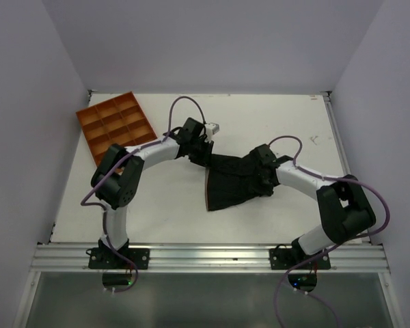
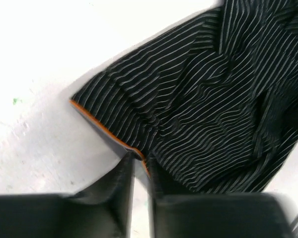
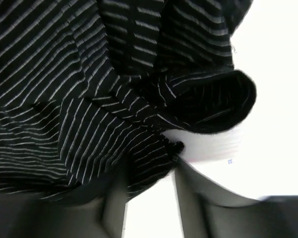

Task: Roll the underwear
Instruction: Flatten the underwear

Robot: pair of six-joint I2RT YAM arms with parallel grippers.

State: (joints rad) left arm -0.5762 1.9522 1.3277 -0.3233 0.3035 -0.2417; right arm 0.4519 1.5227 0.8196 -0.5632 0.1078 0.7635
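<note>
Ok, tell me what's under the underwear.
Only the white table shows around the underwear, which lies spread on it. The surface directly beneath the fabric is covered in all three views, so whether anything else sits under it cannot be seen.

The left arm (image 1: 154, 152) and the right arm (image 1: 301, 179) reach out from the near edge and bend toward the middle. The left gripper (image 2: 140, 162) has its fingers almost together, pinching the edge of the underwear (image 1: 229, 184). The right gripper (image 3: 148, 171) has its fingers wider apart with cloth between them, and I cannot tell if they squeeze it.
</note>
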